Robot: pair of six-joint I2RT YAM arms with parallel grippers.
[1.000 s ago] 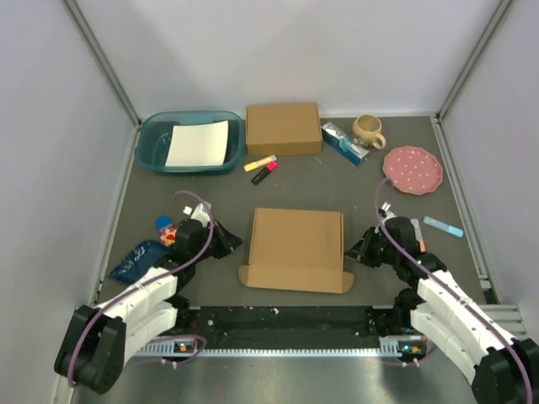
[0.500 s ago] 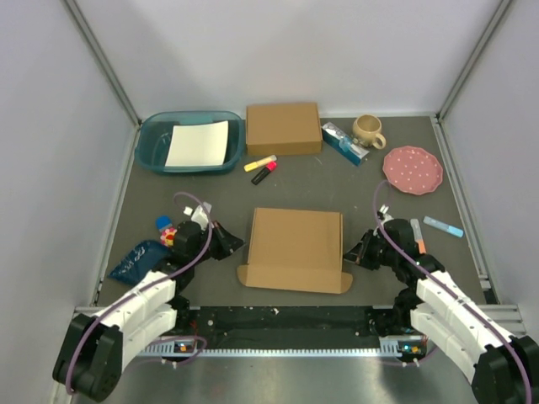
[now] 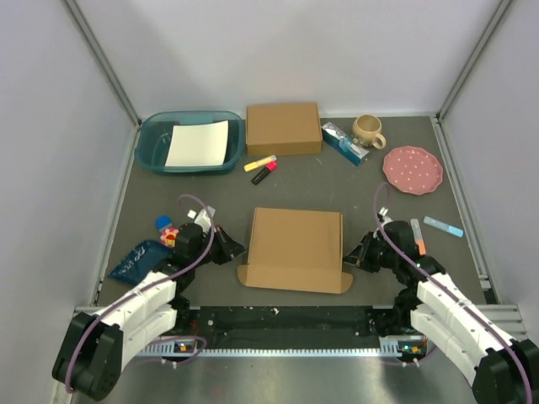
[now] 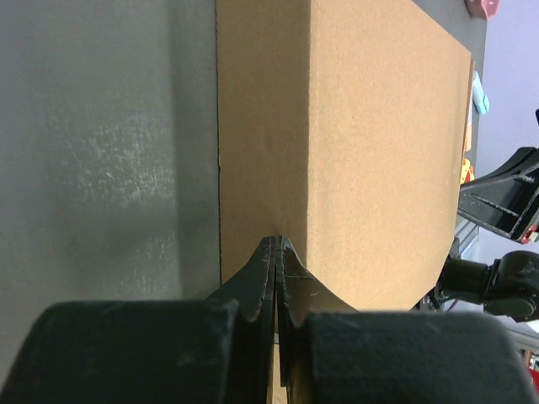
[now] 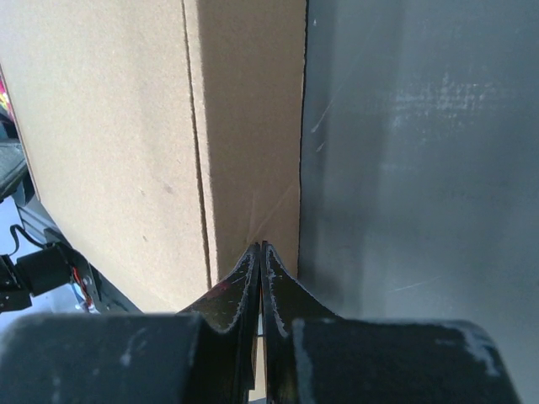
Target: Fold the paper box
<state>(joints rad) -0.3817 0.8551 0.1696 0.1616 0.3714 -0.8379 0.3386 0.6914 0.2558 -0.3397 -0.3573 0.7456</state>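
Paper box (image 3: 295,244) mid-frame on worktop (image 3: 337,189), betw. both arms. L fingers (image 4: 263,273) clenched empty, tips at its left wall; R fingers (image 5: 248,273) clenched empty, at right wall.

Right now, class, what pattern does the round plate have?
The plate is pink with white dots; top view shows it best.

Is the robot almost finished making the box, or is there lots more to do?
Nearly there. The paper box already looks box-shaped, with its lid down flat. Right now the left fingers and right fingers, both shut, rest against its two sides. Left to do: the front flap sticks out flat at the near edge, apparently not yet tucked in.
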